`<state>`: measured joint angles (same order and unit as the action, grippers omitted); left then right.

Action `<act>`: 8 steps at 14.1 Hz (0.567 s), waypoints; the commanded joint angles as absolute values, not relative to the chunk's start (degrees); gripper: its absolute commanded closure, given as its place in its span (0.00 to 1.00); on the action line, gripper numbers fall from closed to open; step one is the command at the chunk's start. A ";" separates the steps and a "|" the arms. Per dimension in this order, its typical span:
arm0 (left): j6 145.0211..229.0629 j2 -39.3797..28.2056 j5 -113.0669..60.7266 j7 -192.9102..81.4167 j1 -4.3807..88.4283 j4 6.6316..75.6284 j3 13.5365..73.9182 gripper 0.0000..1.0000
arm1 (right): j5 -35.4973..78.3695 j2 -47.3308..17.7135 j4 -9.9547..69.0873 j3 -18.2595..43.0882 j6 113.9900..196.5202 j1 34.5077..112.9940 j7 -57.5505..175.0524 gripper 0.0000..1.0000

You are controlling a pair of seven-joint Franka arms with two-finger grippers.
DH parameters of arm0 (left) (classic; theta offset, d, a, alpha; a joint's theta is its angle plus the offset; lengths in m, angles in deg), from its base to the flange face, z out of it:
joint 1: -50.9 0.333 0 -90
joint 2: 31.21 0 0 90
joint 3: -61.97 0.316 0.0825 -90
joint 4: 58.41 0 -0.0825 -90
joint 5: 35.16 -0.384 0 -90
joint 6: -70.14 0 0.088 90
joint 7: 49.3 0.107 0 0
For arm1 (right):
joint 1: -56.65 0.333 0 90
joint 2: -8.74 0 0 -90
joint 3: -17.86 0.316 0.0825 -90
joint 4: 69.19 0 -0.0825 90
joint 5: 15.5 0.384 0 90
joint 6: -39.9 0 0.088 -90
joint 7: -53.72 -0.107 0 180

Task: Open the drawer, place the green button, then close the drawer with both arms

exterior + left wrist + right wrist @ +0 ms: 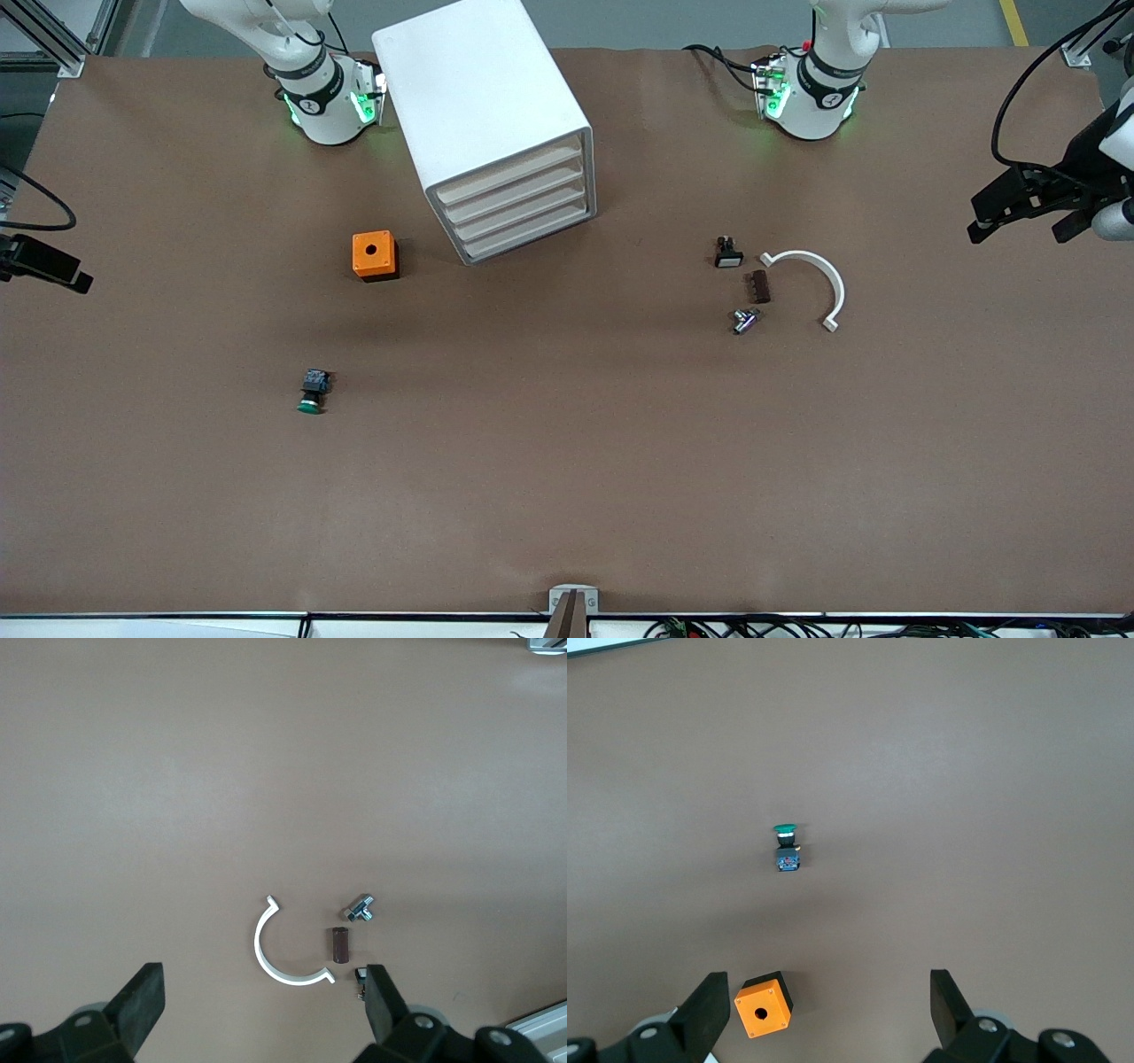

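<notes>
Green-capped, the tiny push button (313, 392) with its black-and-blue body lies on its side on the brown bench (567, 496), toward my right arm's end. Its long axis runs roughly toward the front camera, the round cap at the nearer end and the body at the farther end. It sits nearer to the front camera than the orange cube with a round hole (374, 255), well apart from it, and nothing touches it.

Farther from the camera stands the big white boxy cabinet (487, 115), turned at an angle, its four beige-fronted drawers (518, 213) all pushed in and alike.

Toward my left arm's end lie a white curved half-ring clip (815, 282), a small dark brown block (759, 286) just beside it, a small shiny metal fitting (744, 320) and a small black part with a white face (727, 254); in my left wrist view that last part is half hidden by a fingertip.

My right gripper (833, 1014) hangs spread wide and holding nothing, over the bench near the orange cube; only its tips show. My left gripper (261, 1014) hangs likewise released and empty, over the bench by the white clip. In the front view both are cut off at the edges.
</notes>
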<state>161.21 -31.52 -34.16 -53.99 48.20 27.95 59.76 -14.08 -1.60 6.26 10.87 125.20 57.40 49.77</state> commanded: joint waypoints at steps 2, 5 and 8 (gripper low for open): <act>161.02 -30.86 -34.90 -53.95 48.09 26.58 59.59 0.00 | -14.18 -1.28 5.78 11.62 124.54 56.56 50.20 0.00; 161.02 -30.86 -34.81 -53.87 48.17 26.58 59.59 0.00 | -14.18 -1.28 5.78 11.62 124.62 56.56 50.20 0.00; 161.02 -30.86 -34.55 -53.87 48.09 26.58 59.59 0.00 | -14.18 -1.36 5.78 11.71 124.62 56.65 50.20 0.00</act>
